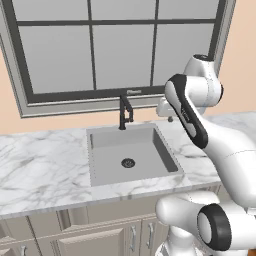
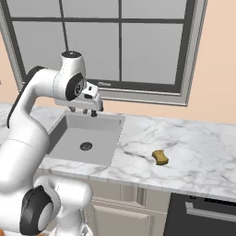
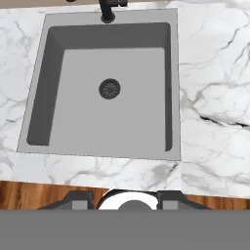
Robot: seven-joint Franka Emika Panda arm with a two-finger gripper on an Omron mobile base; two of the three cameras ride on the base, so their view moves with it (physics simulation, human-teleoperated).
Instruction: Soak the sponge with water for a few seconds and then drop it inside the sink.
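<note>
Large multi-pane window across the top of both base views, dark mullions, pale frame, peach wall either side. Below it, white marble countertop running the full width of the frame, cabinet fronts along the bottom edge of the left base view. White arm rising from the lower right of the left base view and from the lower left of the right base view, elbow high against the window. Square grey sink recessed in the countertop, centre of the left base view, left of centre in the right base view, and seen from straight above in the hand view, basin bare but for the round dark drain near its middle. Slim black faucet upright at the back rim of the sink, at the top edge of the hand view; no stream visible from the spout. Gripper in the upper left of the right base view, high above the back of the basin, pointing down, fingers apart with nothing between them. Sponge, small, yellow with a darker olive-brown face, lying on the marble right of centre in the right base view, well apart from the sink and from the gripper.
</note>
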